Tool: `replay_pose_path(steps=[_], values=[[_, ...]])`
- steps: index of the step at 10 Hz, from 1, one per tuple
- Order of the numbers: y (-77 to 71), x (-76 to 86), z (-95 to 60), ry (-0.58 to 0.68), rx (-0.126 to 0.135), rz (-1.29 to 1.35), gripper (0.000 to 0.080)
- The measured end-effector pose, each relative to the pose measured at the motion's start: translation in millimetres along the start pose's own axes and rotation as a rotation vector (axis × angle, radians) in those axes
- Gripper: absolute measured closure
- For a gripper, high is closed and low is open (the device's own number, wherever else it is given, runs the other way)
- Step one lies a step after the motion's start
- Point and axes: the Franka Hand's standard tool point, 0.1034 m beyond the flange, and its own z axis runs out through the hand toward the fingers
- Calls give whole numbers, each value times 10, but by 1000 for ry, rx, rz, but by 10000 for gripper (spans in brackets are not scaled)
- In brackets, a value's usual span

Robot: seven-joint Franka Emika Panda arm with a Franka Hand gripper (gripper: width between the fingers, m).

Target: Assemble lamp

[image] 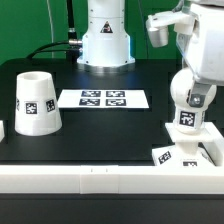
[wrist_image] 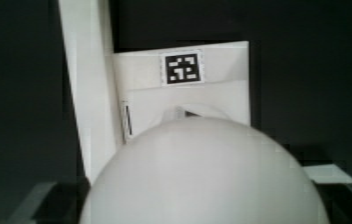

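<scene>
Left: shade (image: pixel 37 102) standing on black table (image: pixel 100 135), narrow end up. Centre, farther back: marker board (image: pixel 103 98) lying flat. Right, near: gripper (image: pixel 189 106) clamped on bulb (image: pixel 187 120), held upright over base (image: pixel 183 153).

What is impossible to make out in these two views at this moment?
- Bulb's seating in the flat square white base: wrist view, hidden under the bulb's head.
- Base's front edge: exterior view, behind the white table rail.
</scene>
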Motion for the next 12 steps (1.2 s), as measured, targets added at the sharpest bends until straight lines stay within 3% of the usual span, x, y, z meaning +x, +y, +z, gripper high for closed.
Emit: replay_pose_path(steps=[6, 12], values=[[-19, 20, 4, 5, -1, 404, 222], [-34, 19, 15, 57, 70, 985, 222]])
